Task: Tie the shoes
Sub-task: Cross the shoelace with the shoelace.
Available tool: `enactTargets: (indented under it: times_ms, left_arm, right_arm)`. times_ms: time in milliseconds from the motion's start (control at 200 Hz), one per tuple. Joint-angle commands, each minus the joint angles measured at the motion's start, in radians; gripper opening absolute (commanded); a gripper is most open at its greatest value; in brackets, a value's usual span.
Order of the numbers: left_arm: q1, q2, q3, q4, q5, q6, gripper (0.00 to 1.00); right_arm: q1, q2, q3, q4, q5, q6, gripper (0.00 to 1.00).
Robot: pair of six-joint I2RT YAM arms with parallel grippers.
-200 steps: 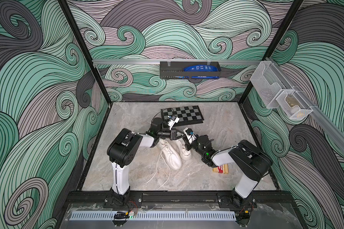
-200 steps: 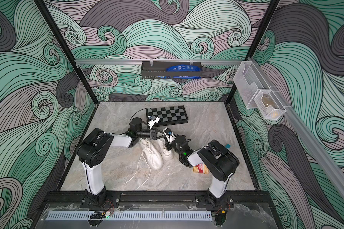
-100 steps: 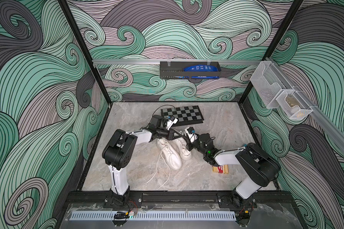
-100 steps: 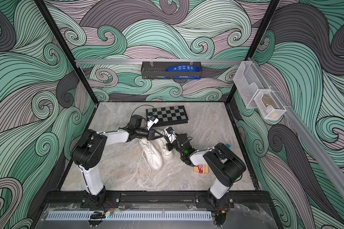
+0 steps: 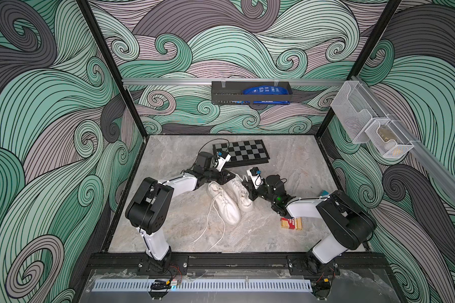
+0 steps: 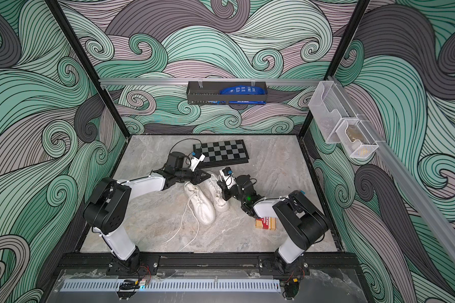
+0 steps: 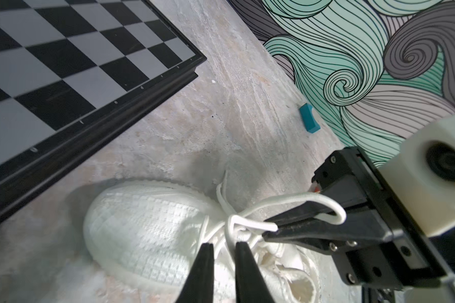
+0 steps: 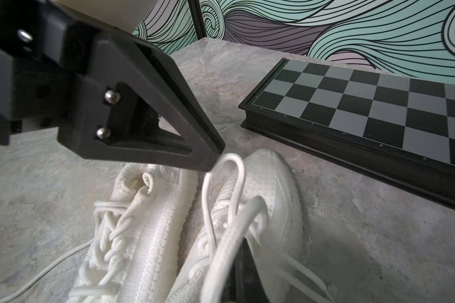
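Two white shoes lie side by side mid-table, one (image 5: 226, 207) with loose laces (image 5: 208, 228) trailing to the front, the other (image 5: 239, 192) behind it. Both grippers meet over this second shoe (image 7: 147, 230). My left gripper (image 7: 224, 246) (image 5: 231, 175) hovers just above its laces, the jaws a narrow gap apart with a lace strand running loose between the tips. Shut on a loop of that shoe's lace (image 7: 250, 223) is my right gripper (image 7: 269, 228) (image 5: 245, 183), and the loop curls over its upper finger. In the right wrist view the held lace (image 8: 234, 210) rises toward the left gripper's tip (image 8: 216, 157).
A black chessboard (image 5: 241, 153) lies close behind the shoes. A red and yellow box (image 5: 291, 223) sits under my right forearm. A small teal block (image 7: 309, 118) rests by the right wall. Bare marble lies in front of the shoes.
My left gripper's jaws have parted after being shut. Both arms have stretched lower and wider, with the grippers staying over the same shoe. The right gripper has closed on the lace.
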Motion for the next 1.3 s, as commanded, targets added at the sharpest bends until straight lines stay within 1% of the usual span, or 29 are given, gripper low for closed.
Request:
enactTargets:
  times_ms: [0, 5, 15, 45, 55, 95, 140, 225, 340, 460, 600, 795, 851, 916, 986, 1101, 1241, 1296]
  left_arm:
    - [0.001, -0.050, -0.021, 0.034, -0.035, 0.027, 0.40]
    - [0.001, -0.052, -0.022, 0.037, -0.035, 0.027, 0.40]
    - [0.000, -0.055, -0.025, 0.038, -0.035, 0.030, 0.44]
    - [0.000, -0.065, -0.034, 0.046, -0.027, 0.038, 0.50]
    - [0.000, -0.068, -0.037, 0.050, -0.024, 0.041, 0.51]
    - [0.001, -0.073, -0.045, 0.060, -0.003, 0.060, 0.60]
    - [0.001, -0.073, -0.046, 0.067, 0.031, 0.077, 0.65]
    - [0.001, -0.058, -0.027, 0.063, 0.064, 0.087, 0.68]
    - [0.001, -0.019, 0.002, 0.080, 0.129, 0.063, 0.67]
    - [0.001, 0.026, 0.029, 0.065, 0.201, 0.046, 0.57]
    - [0.001, 0.051, 0.034, 0.083, 0.242, 0.024, 0.37]
    - [0.000, 0.090, 0.054, 0.130, 0.305, -0.027, 0.16]
    - [0.001, 0.095, 0.057, 0.135, 0.312, -0.030, 0.09]
    - [0.001, 0.096, 0.057, 0.141, 0.318, -0.029, 0.00]
    - [0.000, 0.092, 0.056, 0.142, 0.320, -0.024, 0.00]
    - [0.001, 0.090, 0.058, 0.135, 0.327, -0.012, 0.00]
    - [0.001, 0.092, 0.057, 0.129, 0.332, -0.004, 0.00]
    - [-0.001, 0.093, 0.057, 0.125, 0.333, -0.002, 0.00]
  right_arm:
    - [-0.014, -0.006, 0.037, -0.027, -0.077, 0.011, 0.01]
    - [-0.014, -0.007, 0.038, -0.028, -0.078, 0.011, 0.01]
    - [-0.014, -0.006, 0.039, -0.031, -0.081, 0.010, 0.01]
    - [-0.019, -0.006, 0.043, -0.036, -0.092, 0.007, 0.01]
    - [-0.021, -0.006, 0.045, -0.038, -0.095, 0.007, 0.01]
    - [-0.026, -0.007, 0.049, -0.043, -0.108, 0.003, 0.01]
    - [-0.033, -0.010, 0.053, -0.050, -0.124, -0.002, 0.01]
    - [-0.046, -0.011, 0.063, -0.069, -0.152, -0.018, 0.01]
    - [-0.063, -0.008, 0.068, -0.082, -0.174, -0.036, 0.01]
    - [-0.073, -0.006, 0.071, -0.092, -0.185, -0.044, 0.01]
    - [-0.074, -0.004, 0.071, -0.100, -0.181, -0.062, 0.02]
    - [-0.074, 0.009, 0.087, -0.110, -0.158, -0.087, 0.04]
    - [-0.074, 0.015, 0.094, -0.115, -0.147, -0.096, 0.05]
    - [-0.074, 0.018, 0.099, -0.115, -0.127, -0.106, 0.09]
    - [-0.075, 0.020, 0.097, -0.111, -0.097, -0.116, 0.12]
    - [-0.074, 0.026, 0.097, -0.107, -0.058, -0.129, 0.22]
    - [-0.075, 0.035, 0.099, -0.101, -0.048, -0.128, 0.31]
    - [-0.074, 0.041, 0.100, -0.097, -0.049, -0.126, 0.35]
